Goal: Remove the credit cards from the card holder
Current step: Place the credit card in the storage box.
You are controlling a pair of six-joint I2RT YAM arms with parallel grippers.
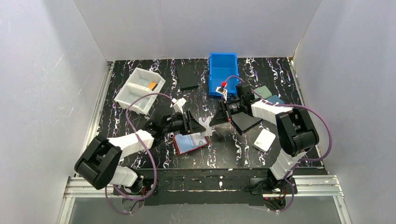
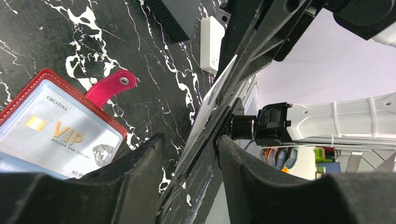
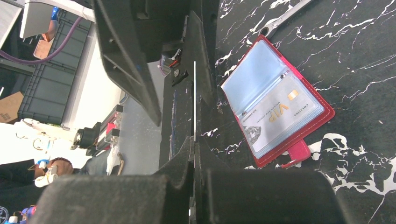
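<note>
The red card holder (image 1: 190,143) lies open on the table, its snap tab (image 2: 111,85) flung out. A silver VIP credit card (image 2: 60,135) sits in its clear pocket (image 3: 275,109). My right gripper (image 3: 194,140) is shut on a thin whitish credit card (image 3: 194,93), held on edge above the table. My left gripper (image 2: 190,139) faces it, jaws open on either side of that card (image 2: 210,100), with a gap showing at the left finger (image 2: 140,172). Both grippers meet just above the holder, left (image 1: 198,123) and right (image 1: 215,119). An orange card (image 1: 152,85) lies in the white tray.
The white divided tray (image 1: 138,91) stands back left and a blue bin (image 1: 223,70) back centre. Two black flat cases (image 1: 187,77) (image 1: 246,121), a white box (image 1: 265,139) and teal and blue wallets (image 1: 268,93) lie around the right arm. A wrench (image 3: 285,16) lies by the holder.
</note>
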